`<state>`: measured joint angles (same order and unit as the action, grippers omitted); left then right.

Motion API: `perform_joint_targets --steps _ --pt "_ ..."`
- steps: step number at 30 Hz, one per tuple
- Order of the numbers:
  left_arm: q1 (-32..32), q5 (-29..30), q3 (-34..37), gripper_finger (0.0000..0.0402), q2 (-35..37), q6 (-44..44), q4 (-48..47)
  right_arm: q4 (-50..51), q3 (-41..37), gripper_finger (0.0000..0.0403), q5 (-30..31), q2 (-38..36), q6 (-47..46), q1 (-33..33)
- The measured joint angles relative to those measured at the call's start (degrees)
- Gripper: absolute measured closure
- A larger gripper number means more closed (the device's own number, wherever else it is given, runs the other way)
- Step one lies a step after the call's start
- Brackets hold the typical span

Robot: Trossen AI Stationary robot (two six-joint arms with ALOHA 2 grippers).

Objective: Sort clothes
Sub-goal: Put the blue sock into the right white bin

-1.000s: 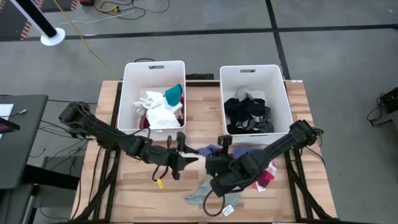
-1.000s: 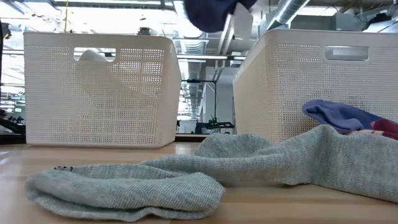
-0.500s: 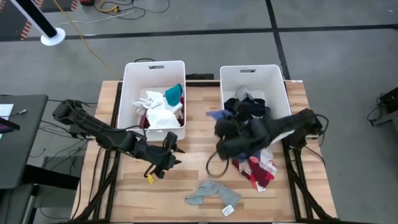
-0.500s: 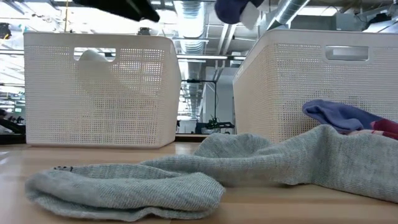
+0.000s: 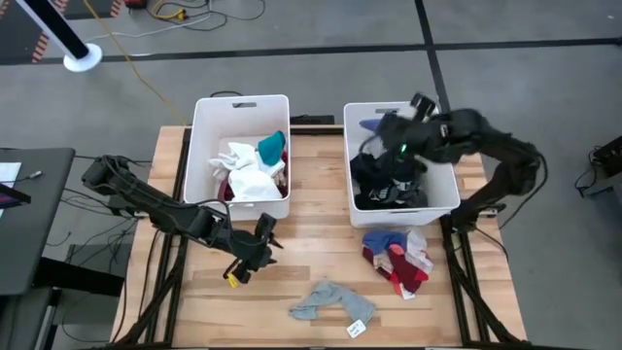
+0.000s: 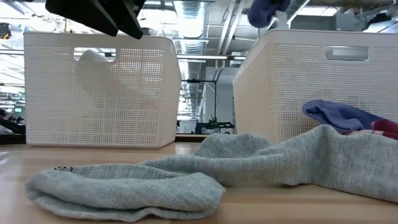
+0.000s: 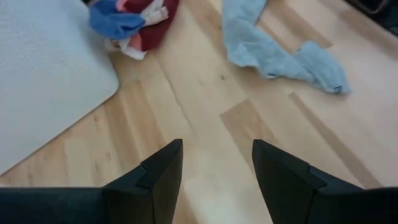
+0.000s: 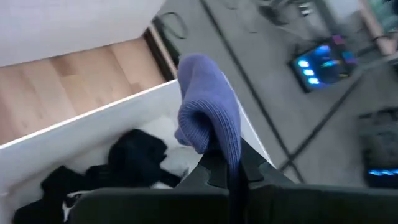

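You're looking at a lab or industrial workshop: grey concrete floor with loose cables, exposed ceiling ducts (seen level across the bench), and lit electronics parked on the floor.

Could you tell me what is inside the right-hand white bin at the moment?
The right bin holds dark, mostly black clothes; the right gripper holds a purple sock above them. Anything beneath the pile is covered.

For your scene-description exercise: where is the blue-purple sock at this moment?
The blue-purple sock hangs pinched in the right hand, above the right-hand white bin that holds dark clothes, as the high view and right wrist view show.
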<state>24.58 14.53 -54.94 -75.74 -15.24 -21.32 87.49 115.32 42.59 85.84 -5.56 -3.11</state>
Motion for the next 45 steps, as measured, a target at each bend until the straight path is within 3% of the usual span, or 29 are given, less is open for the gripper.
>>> perform_joint_targets --steps 6,17,28,36,45 --pt "0.0 -4.4 0.0 0.0214 0.0 -1.5 1.1 -11.0 -9.7 0.0397 -17.6 -6.5 9.7 -10.4" --pt "0.0 -7.3 0.0 0.0214 0.0 -1.3 1.5 -22.4 -32.5 0.0397 -33.6 -13.8 12.8 -26.4" --pt "0.0 -9.1 0.0 0.0214 0.0 -0.7 2.7 -37.7 -48.9 0.0396 -39.9 -13.4 14.6 -34.9" --pt "0.2 -9.8 0.0 0.0214 0.0 -0.1 2.8 -43.1 -54.2 0.0396 -45.3 -13.4 12.4 -40.9" --pt "0.2 -9.7 -0.1 0.0214 -0.7 -0.6 4.9 -45.1 -59.6 0.0369 -45.4 -13.4 7.7 -43.2"
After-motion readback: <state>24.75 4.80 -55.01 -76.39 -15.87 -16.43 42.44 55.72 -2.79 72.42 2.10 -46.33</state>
